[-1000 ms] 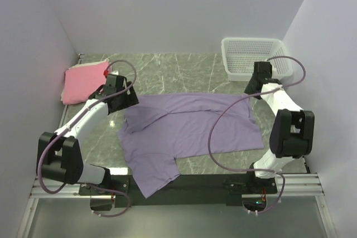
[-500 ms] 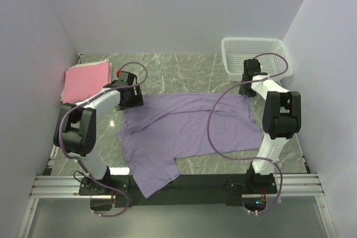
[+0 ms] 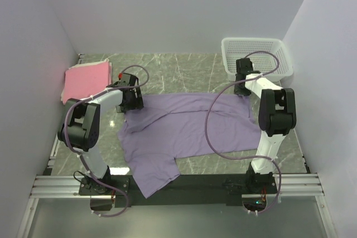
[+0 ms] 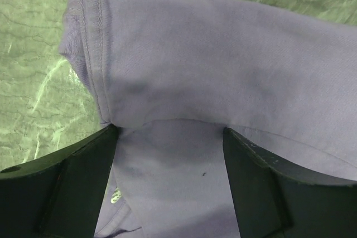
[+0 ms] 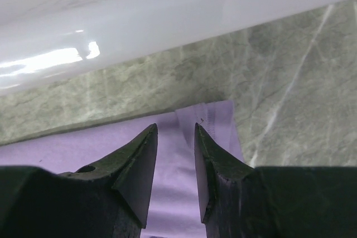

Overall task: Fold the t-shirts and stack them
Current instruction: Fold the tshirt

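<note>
The lavender t-shirt (image 3: 189, 132) lies spread flat mid-table (image 3: 184, 73), one flap running toward 7 o'clock over the near rail (image 3: 212, 181). At the shirt's 10 o'clock corner the left gripper (image 3: 129, 101) is low over the cloth with its fingers (image 4: 61, 193) spread wide, a folded hem lying between them. At the 2 o'clock corner the right gripper (image 3: 244, 92) has its jaws set to a narrow gap over the shirt's edge; contact cannot be told. Farther off, the pink t-shirt (image 3: 86, 81) sits folded at 10 o'clock, the white basket (image 3: 252, 40) at 1 o'clock
</note>
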### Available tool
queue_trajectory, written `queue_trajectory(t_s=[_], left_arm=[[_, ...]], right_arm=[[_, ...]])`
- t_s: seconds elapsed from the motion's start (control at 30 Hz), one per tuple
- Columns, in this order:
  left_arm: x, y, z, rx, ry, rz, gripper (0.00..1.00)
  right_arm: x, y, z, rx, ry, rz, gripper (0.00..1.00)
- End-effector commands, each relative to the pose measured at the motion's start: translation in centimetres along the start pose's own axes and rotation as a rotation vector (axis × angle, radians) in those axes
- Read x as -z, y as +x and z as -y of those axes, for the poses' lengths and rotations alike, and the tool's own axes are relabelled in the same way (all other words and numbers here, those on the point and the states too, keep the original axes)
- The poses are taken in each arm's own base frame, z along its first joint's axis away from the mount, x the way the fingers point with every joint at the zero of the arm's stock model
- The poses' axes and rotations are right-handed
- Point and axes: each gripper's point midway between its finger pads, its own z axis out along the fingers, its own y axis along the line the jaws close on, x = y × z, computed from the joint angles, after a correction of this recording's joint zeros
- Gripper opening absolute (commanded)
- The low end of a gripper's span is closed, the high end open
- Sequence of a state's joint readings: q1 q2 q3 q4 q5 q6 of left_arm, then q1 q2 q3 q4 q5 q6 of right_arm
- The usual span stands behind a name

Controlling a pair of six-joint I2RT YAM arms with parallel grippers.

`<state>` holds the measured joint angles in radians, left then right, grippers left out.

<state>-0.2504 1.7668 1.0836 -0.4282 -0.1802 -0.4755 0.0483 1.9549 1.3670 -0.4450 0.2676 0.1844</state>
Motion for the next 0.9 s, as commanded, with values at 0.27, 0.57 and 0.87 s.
queue_trajectory(t_s=[0.27,0.57,0.87], left_arm=[[-0.8,0.3,0.3,0.028,-0.011,-0.023,0.79],[-1.8,1.4,-0.4,0.032,-0.056,-0.066,0.72],[-2.6,3.3,-1.4,0.078,-0.072,-0.132,0.47]], right_arm=[[-0.9,-0.5,1.6,-0.001,0.109,0.010,0.36],[-0.3,-2.2,1.9,-0.041,0.097,0.029,0.09],[-1.0,-2.6,4.8,-0.363,-0.063,-0.040,0.04]])
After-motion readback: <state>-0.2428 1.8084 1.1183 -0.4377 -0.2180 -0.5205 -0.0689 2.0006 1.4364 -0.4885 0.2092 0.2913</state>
